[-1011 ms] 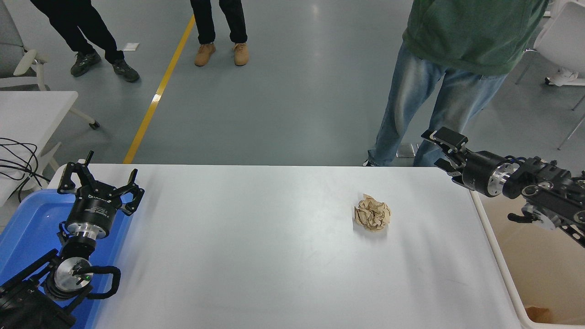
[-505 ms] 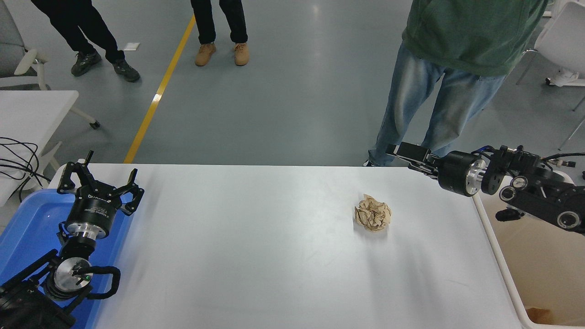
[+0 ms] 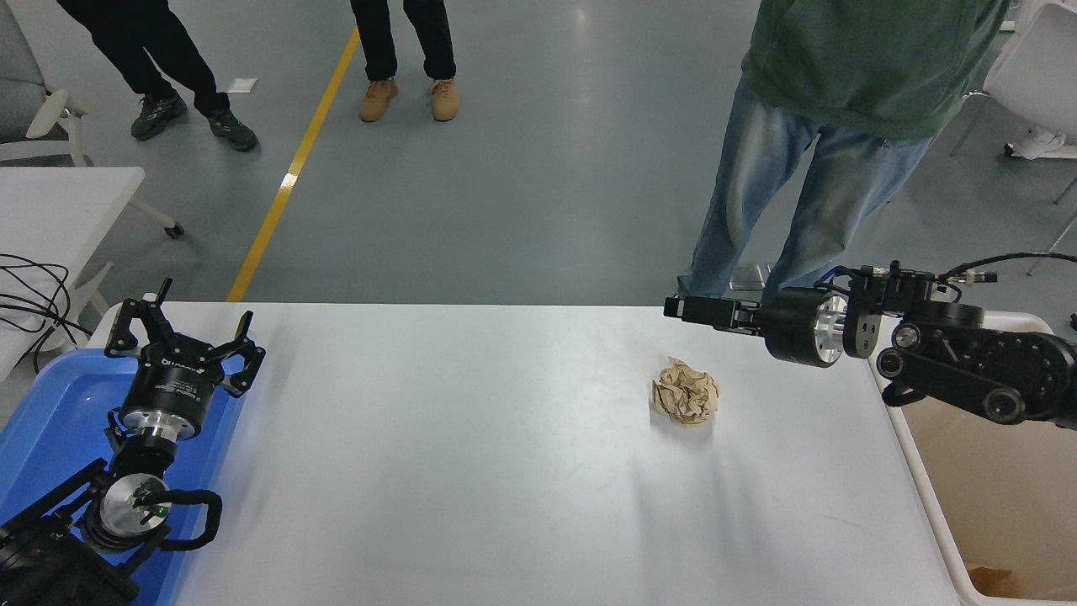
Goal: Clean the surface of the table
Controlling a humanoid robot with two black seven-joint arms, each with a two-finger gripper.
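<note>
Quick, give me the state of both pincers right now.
Left pincer: open, empty, parked over the blue tray.
Right pincer: seen edge-on, cannot tell; holding nothing.

Two black robot arms. The left gripper (image 3: 181,332) has curved black fingers tipped with small prongs, on a round black body with white lettering too small to read, then a silver ring. Below it sits a shiny silver disc with a green light and a looped black cable. The right gripper (image 3: 677,307) is black and narrow, behind it a black cylinder, a silver collar, round joints and thin cables.
</note>
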